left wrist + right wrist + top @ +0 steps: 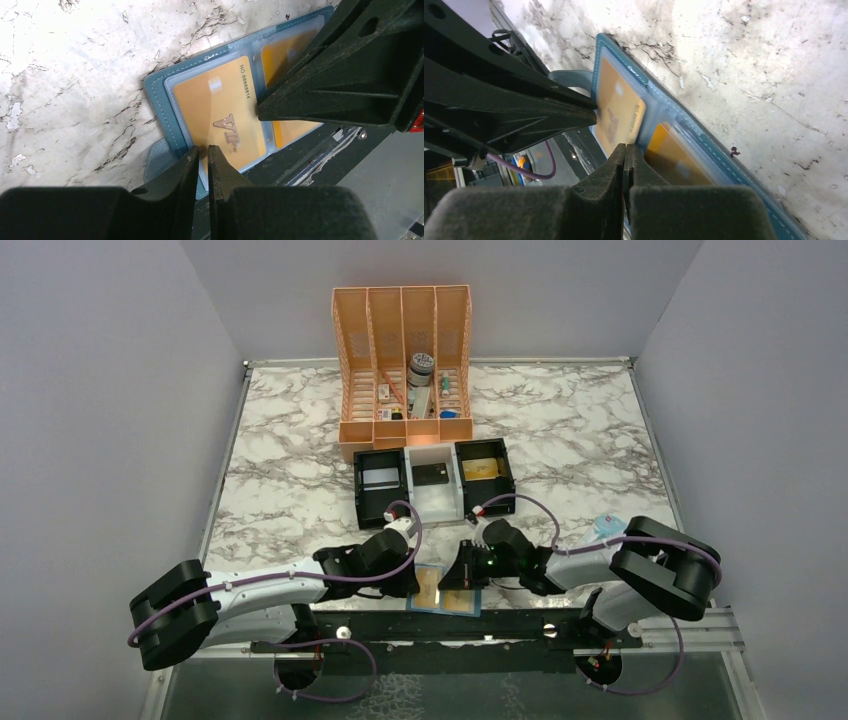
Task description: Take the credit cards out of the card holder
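A: Card holder [157, 95] where?
B: Lying open and flat on marble table [560, 430], right at near edge, btwn both grippers. Tab [155, 160] sticking out on L-arm side.
A: Credit cards [215, 107]?
B: Two inside, one per clear pocket. Nearer L arm: "VIP" and a no. printed on face. Other one mostly hidden behind R arm's finger in L wrist view.
A: L gripper [203, 152]?
B: Closed down to a thin slit, tips on holder's outer edge next to tab. Pinching that edge, by the look of it.
A: R gripper [625, 150]?
B: Fingers pressed tight together, tips down at fold, touching inner edge of VIP card. Can't tell if card edge caught btwn them. VIP card blurred in R wrist view.
A: Elsewhere?
B: Black-and-white tray [432, 505] further back, well apart from holder: pale card [380, 478] in L compartment, dark card [432, 475] in mid, gold card [481, 469] in R. Orange rack [405, 428] just behind tray.
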Controlling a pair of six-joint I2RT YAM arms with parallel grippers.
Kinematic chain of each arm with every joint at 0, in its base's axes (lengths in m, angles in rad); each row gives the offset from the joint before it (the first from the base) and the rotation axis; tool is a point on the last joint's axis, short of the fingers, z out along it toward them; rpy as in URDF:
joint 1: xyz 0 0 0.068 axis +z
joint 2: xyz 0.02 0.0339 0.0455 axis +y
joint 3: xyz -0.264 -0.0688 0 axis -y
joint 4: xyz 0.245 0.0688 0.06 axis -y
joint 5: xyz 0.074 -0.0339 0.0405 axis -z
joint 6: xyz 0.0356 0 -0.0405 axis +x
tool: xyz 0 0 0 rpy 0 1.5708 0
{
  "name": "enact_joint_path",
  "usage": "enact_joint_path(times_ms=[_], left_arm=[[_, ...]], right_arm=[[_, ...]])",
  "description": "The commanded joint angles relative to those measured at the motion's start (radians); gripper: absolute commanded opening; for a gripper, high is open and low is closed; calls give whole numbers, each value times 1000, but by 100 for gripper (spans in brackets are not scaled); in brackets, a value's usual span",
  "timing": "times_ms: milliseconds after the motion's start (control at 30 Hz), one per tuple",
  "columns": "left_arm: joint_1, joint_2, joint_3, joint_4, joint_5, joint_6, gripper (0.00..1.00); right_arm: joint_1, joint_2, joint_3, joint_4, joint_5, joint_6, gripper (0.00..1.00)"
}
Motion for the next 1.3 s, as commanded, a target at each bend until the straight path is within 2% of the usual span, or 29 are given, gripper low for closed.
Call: enact_joint_path(times_ms=[0, 233, 400, 567, 667, 967, 1133, 1267], left_arm=[[-4, 9, -10, -25, -73, -2, 17], [-4, 0, -16, -24, -83, -8, 16], [-4, 2, -13, -24, -83, -3, 17], [-5, 9, -17, -24, -82, 0, 17], [-6, 16, -25, -27, -79, -1, 16], [-7, 18, -45, -26, -80, -13, 15], [-7, 15, -61, -26, -84, -27, 14], [-7, 3, -65, -25, -96, -30, 13]], right_arm=[[8, -71, -18, -10, 53, -5, 1], [7, -171, -41, -116, 109, -5, 1], [8, -121, 1, -124, 28, -50, 18], [7, -36, 28, -72, -24, -66, 26], [7, 3, 45, -77, -15, -66, 27], [44, 3, 69, -164, 153, -19, 25], [117, -63, 113, -336, 351, 25, 25], [142, -74, 101, -381, 426, 72, 25]])
